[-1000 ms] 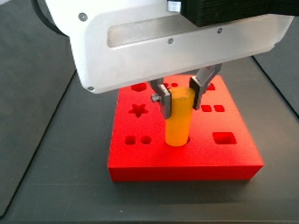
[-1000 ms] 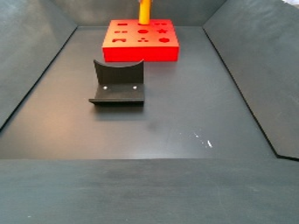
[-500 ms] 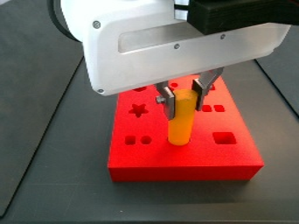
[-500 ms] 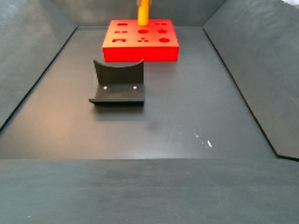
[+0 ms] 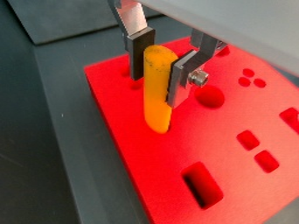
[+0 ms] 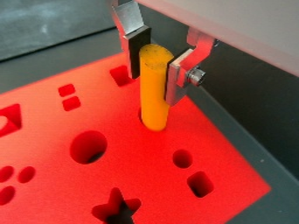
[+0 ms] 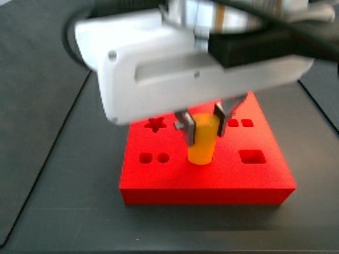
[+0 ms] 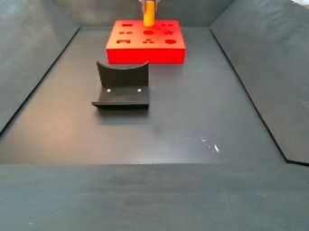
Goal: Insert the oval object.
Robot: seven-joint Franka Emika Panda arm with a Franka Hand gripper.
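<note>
The oval object (image 5: 158, 105) is a smooth orange-yellow peg. It stands upright with its lower end in a hole of the red block (image 5: 122, 153). My gripper (image 5: 158, 80) is shut on the peg's upper part, with a dark pad against each side. Both wrist views show this; in one the peg (image 6: 156, 92) rises from the block (image 6: 70, 118) between the pads of the gripper (image 6: 158, 77). In a side view the gripper (image 7: 204, 127) is blurred above the peg (image 7: 200, 149) and block (image 7: 199, 187). In the far side view the peg (image 8: 148, 11) shows above the block (image 8: 145, 52).
The red block has several other shaped holes: a round one (image 6: 89, 147), a star (image 6: 114, 208) and a rectangular slot (image 5: 201, 182). The dark fixture (image 8: 121, 86) stands on the dark floor in front of the block. Sloped dark walls (image 8: 36, 81) bound the floor.
The white gripper body has shifted lower in the side view and is now blurred. The peg stays upright but now sits deeper in the red block.
</note>
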